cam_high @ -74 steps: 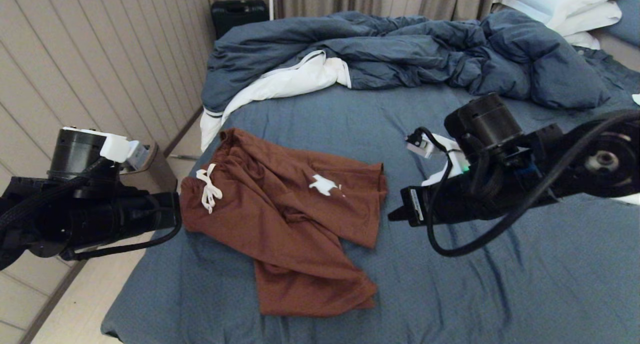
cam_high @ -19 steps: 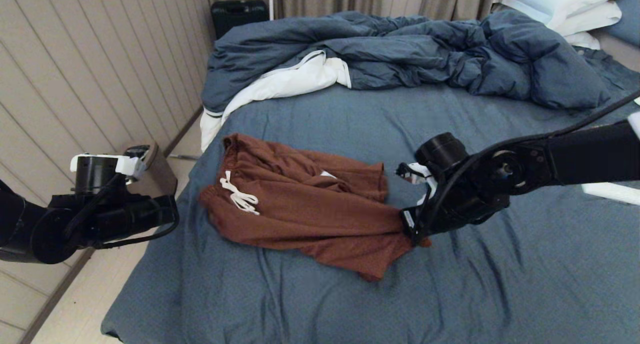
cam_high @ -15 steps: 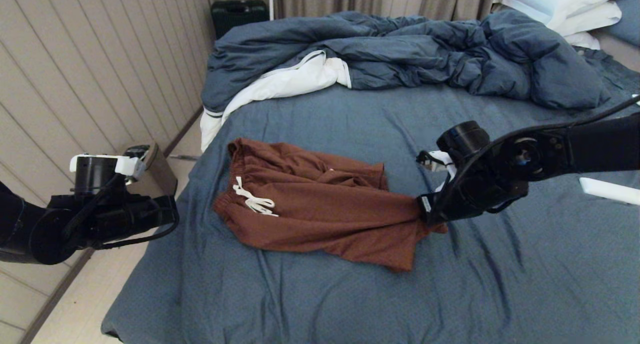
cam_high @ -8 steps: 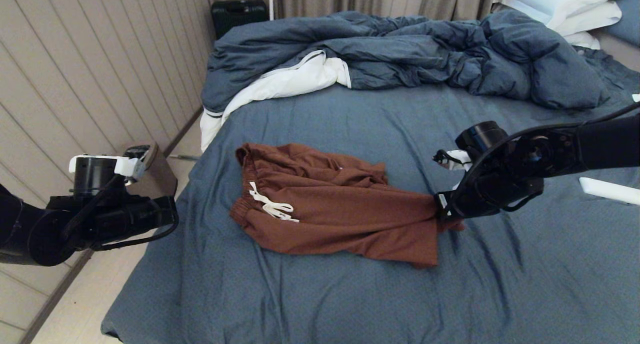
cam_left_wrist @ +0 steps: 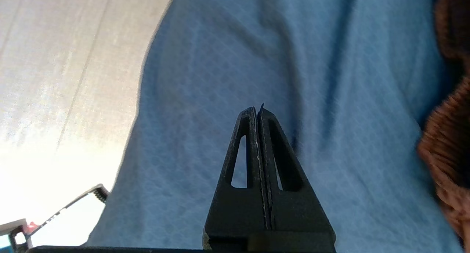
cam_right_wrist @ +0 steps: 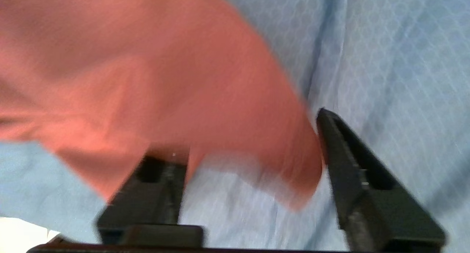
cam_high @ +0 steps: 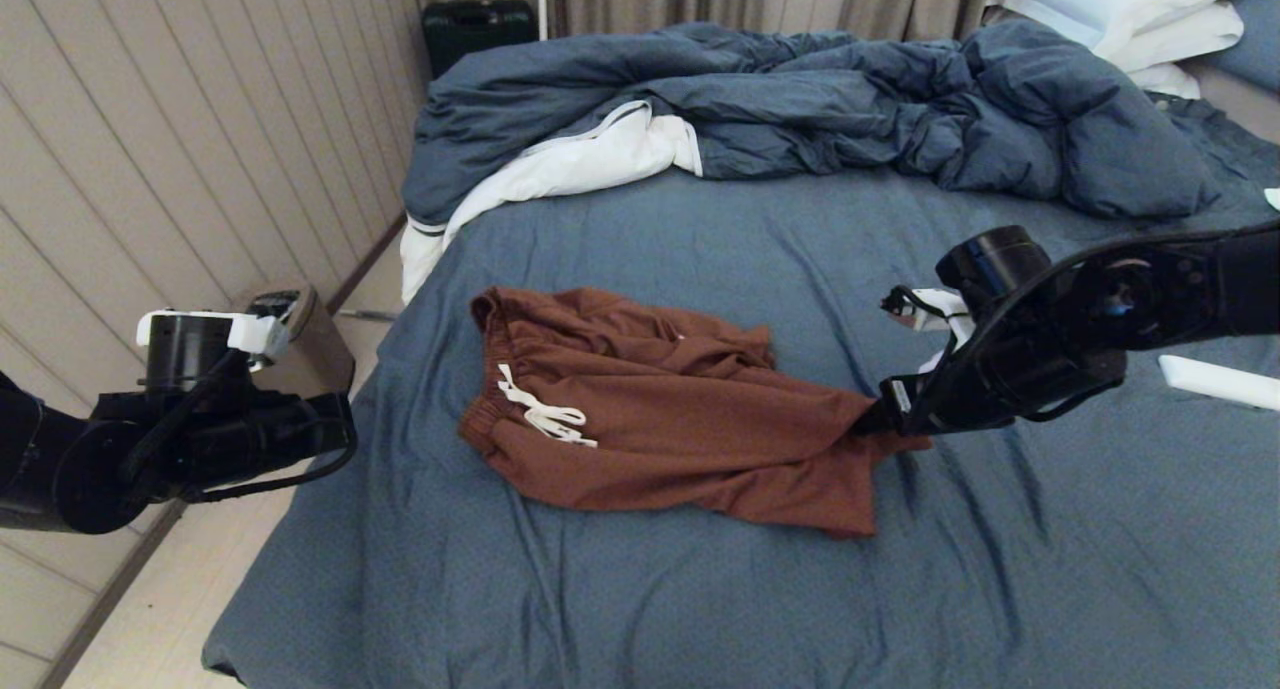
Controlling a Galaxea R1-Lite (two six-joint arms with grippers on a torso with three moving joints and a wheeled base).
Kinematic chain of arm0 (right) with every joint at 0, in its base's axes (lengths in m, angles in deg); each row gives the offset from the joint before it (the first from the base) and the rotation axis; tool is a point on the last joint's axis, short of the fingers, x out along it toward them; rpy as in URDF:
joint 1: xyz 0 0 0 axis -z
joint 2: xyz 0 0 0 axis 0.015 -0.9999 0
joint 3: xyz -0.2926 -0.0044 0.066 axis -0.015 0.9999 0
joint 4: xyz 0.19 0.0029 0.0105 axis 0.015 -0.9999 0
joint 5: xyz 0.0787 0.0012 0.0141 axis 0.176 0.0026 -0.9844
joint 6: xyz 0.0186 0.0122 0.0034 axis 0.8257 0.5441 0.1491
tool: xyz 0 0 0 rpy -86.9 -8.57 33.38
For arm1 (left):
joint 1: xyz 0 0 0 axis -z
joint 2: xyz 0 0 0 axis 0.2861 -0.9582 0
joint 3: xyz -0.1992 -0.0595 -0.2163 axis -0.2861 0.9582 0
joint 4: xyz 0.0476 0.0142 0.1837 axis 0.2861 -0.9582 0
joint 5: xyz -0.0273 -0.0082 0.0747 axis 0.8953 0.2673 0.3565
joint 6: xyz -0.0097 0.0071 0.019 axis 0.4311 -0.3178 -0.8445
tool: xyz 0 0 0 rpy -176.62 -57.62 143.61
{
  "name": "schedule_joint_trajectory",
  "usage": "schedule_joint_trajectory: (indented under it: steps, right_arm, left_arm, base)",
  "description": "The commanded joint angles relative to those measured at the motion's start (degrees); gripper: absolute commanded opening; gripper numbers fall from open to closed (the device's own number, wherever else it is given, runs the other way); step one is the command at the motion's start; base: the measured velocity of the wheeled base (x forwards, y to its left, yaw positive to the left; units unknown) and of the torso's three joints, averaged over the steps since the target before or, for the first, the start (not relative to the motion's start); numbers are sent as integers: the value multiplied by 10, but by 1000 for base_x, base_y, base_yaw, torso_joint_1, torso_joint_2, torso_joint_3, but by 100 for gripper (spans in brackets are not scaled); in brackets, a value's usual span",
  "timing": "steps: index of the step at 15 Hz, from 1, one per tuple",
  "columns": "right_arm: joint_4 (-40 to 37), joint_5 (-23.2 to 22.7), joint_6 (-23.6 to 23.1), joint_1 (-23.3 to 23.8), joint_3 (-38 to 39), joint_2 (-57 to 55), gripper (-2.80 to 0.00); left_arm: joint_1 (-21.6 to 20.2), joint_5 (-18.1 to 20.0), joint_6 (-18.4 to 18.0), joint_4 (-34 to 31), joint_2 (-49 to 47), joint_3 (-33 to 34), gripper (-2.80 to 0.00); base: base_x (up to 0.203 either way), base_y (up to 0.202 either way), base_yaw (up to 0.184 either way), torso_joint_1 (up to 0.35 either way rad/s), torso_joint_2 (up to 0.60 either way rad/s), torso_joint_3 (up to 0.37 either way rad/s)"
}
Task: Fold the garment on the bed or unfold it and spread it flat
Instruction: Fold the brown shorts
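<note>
The garment [cam_high: 660, 419], rust-brown shorts with a white drawstring [cam_high: 545, 419], lies rumpled across the middle of the bed [cam_high: 700, 589], waistband to the left, legs stretched to the right. My right gripper [cam_high: 872, 424] is at the right leg's hem, low over the sheet. In the right wrist view it [cam_right_wrist: 242, 139] is open, its fingers wide apart, with the loose hem [cam_right_wrist: 147, 80] lying between them unpinched. My left gripper [cam_high: 345, 434] hangs shut and empty beside the bed's left edge. Its closed fingertips [cam_left_wrist: 257, 111] point over the sheet, the garment [cam_left_wrist: 448, 143] off to one side.
A rumpled blue duvet [cam_high: 800, 99] with white lining fills the far side of the bed, with white pillows [cam_high: 1120, 9] at the far right. A white flat object [cam_high: 1220, 381] lies on the sheet beside my right arm. A panelled wall and floor run along the left.
My right gripper dragged the shorts' leg to the right across the sheet, then opened and let the hem go. The left arm has moved down and sideways.
</note>
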Motion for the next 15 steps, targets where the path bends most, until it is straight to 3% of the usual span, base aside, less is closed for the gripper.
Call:
schedule_joint_trajectory:
  steps: [1,4,5,7,11,15]
  right_arm:
    - [-1,-8,-1,-1,25,66,0]
    - [-2,-15,0,-1,63,147,0]
    - [-1,-15,0,-4,78,175,-280]
    - [-3,-16,0,-24,111,225,-280]
    - [-8,-16,4,-89,167,239,-280]
    - [16,-26,6,-103,177,215,-280]
  left_arm:
    - [0,1,1,2,9,1,-280]
    - [0,1,2,2,21,2,-280]
    - [0,1,3,-2,33,4,-280]
    - [9,10,5,-26,68,8,-280]
    - [79,13,7,-46,46,6,-280]
    - [164,8,25,-65,26,-31,-280]
  base:
    - [0,0,0,0,0,0]
    - [0,0,0,0,0,0]
    - [0,0,0,0,0,0]
    - [0,0,0,0,0,0]
    - [0,0,0,0,0,0]
    - [0,0,0,0,0,0]
